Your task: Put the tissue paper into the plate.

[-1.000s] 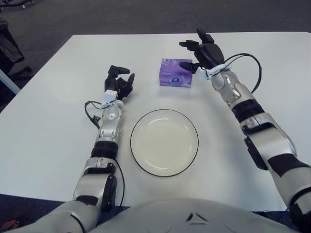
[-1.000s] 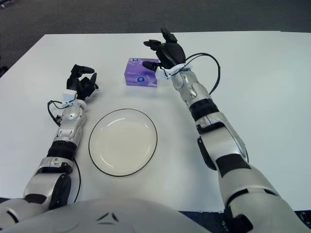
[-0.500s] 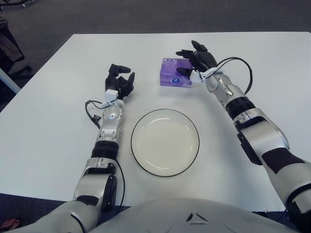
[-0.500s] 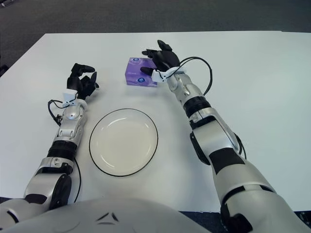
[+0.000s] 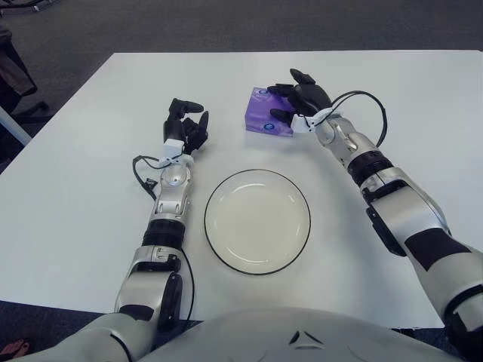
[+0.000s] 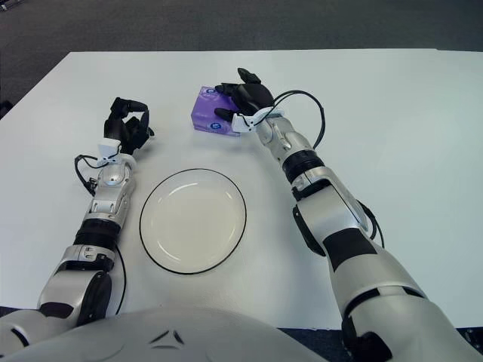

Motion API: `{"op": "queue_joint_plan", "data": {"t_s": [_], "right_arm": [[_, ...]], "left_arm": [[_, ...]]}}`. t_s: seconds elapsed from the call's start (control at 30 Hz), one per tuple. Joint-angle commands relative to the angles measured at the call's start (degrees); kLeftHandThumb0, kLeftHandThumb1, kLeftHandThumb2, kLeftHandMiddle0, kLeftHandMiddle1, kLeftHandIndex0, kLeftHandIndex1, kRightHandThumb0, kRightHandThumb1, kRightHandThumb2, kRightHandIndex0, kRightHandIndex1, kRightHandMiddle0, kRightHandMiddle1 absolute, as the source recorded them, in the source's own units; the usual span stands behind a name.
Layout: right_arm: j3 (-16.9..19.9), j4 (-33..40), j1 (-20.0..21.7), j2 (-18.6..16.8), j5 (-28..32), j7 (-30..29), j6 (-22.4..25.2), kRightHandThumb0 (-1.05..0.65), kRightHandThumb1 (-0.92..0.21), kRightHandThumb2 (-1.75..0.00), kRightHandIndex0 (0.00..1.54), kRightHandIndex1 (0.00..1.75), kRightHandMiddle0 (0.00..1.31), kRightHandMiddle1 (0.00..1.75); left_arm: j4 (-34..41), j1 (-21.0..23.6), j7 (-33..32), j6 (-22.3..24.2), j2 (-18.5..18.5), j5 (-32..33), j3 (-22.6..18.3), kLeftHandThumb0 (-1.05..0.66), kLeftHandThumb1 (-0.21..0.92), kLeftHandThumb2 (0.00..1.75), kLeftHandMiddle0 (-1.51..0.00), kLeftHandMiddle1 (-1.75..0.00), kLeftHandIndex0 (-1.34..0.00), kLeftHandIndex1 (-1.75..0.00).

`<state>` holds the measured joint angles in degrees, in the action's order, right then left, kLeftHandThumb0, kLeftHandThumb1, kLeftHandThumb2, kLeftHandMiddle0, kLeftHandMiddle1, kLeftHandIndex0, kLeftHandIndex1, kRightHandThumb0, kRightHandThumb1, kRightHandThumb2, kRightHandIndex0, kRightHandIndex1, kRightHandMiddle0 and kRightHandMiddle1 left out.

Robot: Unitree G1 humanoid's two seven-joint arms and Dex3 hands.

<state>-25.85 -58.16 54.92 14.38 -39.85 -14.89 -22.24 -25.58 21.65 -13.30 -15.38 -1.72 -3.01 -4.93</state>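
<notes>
- My right hand point(image 5: 299, 98) sits in the upper middle of the frame, fingers wrapped over the right end of the purple tissue pack point(image 5: 264, 121); it looks like a grasp.
- The pack is above the plate point(image 5: 257, 220) and well apart from it, slightly tilted on the white table point(image 5: 68, 196).
- I see nothing inside the plate, just its bare white surface and dark rim, at centre frame.
- My left hand point(image 5: 186, 128) shows left of the pack, fingers curled, holding nothing.
</notes>
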Motion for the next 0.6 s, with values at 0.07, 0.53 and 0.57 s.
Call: {"op": "queue_joint_plan", "data": {"t_s": [0.07, 0.53, 0.57], "right_arm": [[-1.15, 0.42, -5.08, 2.65, -0.25, 0.06, -2.64, -0.68, -0.92, -0.95, 0.57, 0.0, 0.52, 0.03], [0.65, 15.89, -14.67, 11.06, 0.75, 4.06, -3.79, -0.68, -0.92, -0.96, 0.58, 0.0, 0.51, 0.03], [0.85, 16.74, -15.18, 11.47, 0.73, 4.32, -3.6, -0.68, -0.92, -0.96, 0.58, 0.0, 0.51, 0.02]], "left_arm": [[-3.07, -7.91, -0.73, 0.76, 1.39, -0.74, 0.34, -0.37, 0.83, 0.5, -0.82, -1.75, -0.4, -1.58], [-2.77, -7.72, -0.7, 1.35, 1.39, -0.74, 0.01, -0.37, 0.82, 0.51, -0.84, -1.75, -0.41, -1.59], [-2.85, -7.67, -0.68, 1.34, 1.37, -0.72, -0.03, -0.37, 0.82, 0.51, -0.84, -1.75, -0.41, -1.59]]}}
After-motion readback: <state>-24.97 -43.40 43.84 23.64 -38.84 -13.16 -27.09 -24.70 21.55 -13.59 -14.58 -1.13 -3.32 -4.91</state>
